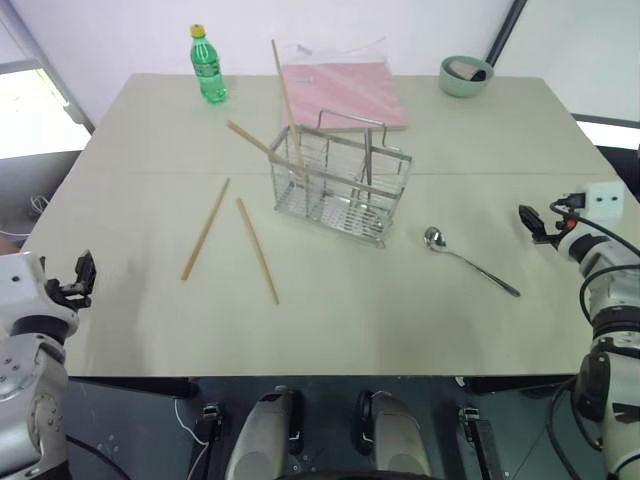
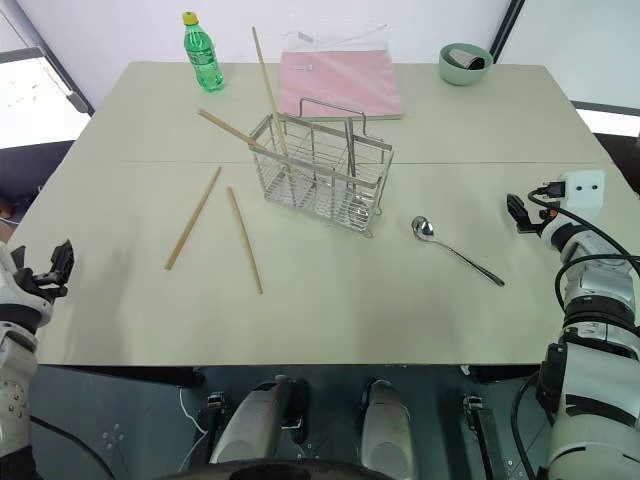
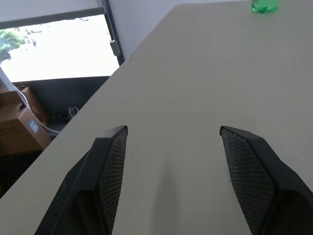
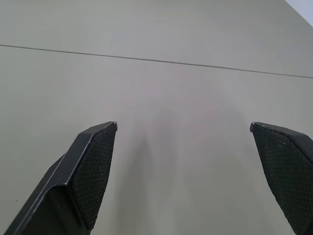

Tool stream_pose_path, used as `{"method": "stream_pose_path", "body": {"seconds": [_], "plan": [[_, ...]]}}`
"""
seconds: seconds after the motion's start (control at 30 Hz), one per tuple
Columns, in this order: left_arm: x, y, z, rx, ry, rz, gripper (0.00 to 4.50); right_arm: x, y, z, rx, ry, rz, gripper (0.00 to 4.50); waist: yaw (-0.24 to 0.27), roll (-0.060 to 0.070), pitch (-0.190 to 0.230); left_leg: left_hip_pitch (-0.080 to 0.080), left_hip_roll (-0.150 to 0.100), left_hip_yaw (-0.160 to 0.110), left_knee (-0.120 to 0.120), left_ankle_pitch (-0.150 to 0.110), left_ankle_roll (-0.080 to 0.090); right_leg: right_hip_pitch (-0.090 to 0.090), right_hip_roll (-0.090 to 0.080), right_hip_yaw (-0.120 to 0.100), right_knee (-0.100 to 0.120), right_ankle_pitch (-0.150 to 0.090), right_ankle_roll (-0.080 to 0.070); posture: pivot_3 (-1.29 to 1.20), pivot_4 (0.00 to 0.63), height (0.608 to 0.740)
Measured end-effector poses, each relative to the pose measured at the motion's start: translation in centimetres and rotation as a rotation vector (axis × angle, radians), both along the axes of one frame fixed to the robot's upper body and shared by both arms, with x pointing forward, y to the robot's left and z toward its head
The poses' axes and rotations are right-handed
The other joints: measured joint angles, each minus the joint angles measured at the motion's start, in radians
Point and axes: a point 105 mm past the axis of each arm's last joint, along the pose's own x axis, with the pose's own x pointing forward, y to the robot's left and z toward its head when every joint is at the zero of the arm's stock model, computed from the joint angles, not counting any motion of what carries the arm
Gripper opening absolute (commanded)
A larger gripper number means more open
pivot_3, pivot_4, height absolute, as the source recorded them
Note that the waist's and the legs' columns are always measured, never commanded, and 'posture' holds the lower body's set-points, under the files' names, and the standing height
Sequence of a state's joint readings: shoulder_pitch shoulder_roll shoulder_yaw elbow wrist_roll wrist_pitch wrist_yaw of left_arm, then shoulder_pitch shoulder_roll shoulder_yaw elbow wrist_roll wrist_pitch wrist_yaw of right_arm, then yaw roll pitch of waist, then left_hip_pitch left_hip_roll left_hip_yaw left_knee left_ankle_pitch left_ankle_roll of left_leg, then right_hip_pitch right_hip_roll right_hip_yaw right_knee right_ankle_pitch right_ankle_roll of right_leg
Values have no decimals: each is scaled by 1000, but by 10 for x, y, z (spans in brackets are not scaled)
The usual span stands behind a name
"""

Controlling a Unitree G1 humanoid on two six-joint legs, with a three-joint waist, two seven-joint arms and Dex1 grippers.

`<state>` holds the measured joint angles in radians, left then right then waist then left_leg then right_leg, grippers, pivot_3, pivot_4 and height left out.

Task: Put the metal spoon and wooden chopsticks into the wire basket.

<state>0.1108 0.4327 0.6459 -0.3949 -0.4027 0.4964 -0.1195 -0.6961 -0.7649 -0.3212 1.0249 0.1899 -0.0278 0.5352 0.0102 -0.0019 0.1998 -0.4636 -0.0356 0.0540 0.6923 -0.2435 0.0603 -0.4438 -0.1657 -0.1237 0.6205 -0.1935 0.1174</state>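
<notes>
Tabletop [image 1: 330,330], beige and wide, carries everything. Near its centre stands the wire basket [image 1: 340,185], upright, with 2 wooden chopsticks already in it: 1 [image 1: 284,95] rises steeply toward 12 o'clock, the other [image 1: 250,139] leans out low toward 10 o'clock. 2 more chopsticks lie flat on the tabletop at 8 o'clock from the basket, 1 [image 1: 205,229] farther out, 1 [image 1: 257,250] nearer, close together but not touching. The metal spoon [image 1: 468,260] lies flat at 4 o'clock from the basket, bowl toward the basket, handle pointing away.

Behind the basket, at 12 o'clock, lies a pink folder [image 1: 345,95]; a green bottle [image 1: 207,66] stands at 11 o'clock and a green bowl [image 1: 466,75] at 1 o'clock.

The left pincer [image 3: 173,166] hovers over the tabletop's left edge, fingers spread apart, holding nothing. The right pincer [image 4: 183,171] hangs over the right edge, well apart from the spoon, spread wide and empty.
</notes>
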Motion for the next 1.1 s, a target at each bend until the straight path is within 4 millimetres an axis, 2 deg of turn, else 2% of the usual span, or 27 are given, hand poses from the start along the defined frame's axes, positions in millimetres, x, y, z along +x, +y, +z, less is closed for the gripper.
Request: {"method": "stream_pose_path", "body": {"seconds": [0.9, 1.0, 1.1], "plan": [[6, 1, 10, -10, -24, -2, 3149, 0, 1, 0, 1, 1, 10, 4500, 0, 0, 0, 0, 0, 0, 0, 0, 0, 1, 1, 0, 0, 0, 0, 0, 150, 686], [8, 0, 12, -10, -23, -11, 3149, 1, 3, 5, -5, 0, 39, 4500, 0, 0, 0, 0, 0, 1, 0, 1, -1, 0, 1, 0, 1, 0, 0, 0, 150, 686], [17, -5, 29, -5, -52, -73, 3149, 6, 8, 22, -35, 0, 102, 4500, 1, 0, 0, 0, 0, 0, 1, 1, -1, 0, 1, 0, 2, 0, 0, 0, 150, 686]]}}
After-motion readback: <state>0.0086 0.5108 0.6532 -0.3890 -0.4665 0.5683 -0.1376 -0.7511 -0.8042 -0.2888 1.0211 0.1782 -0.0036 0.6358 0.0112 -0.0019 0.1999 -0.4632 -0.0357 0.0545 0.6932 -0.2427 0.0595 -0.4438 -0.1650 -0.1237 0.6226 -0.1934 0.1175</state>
